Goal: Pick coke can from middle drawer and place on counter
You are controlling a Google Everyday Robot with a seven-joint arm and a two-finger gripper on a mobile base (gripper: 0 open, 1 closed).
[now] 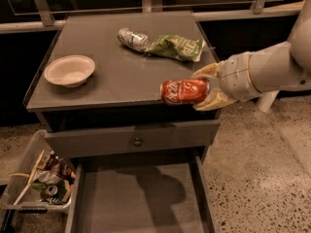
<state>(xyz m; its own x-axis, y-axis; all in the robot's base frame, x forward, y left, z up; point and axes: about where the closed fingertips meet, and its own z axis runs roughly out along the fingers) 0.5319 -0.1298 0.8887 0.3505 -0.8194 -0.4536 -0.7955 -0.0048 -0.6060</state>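
My gripper (206, 87) is shut on the coke can (183, 91), a red can with white script, held on its side. The can hangs just above the front right edge of the counter (121, 81), the matte-grey cabinet top. My pale arm comes in from the right. The middle drawer (141, 198) is pulled open below, and its bare grey floor shows only the arm's shadow.
A white bowl (69, 70) sits at the counter's left. A silvery crushed can (133, 39) and a green chip bag (176, 47) lie at the back. A closed drawer front with a round knob (138, 141) is under the counter. A clear bin of trash (41, 181) stands on the floor, left.
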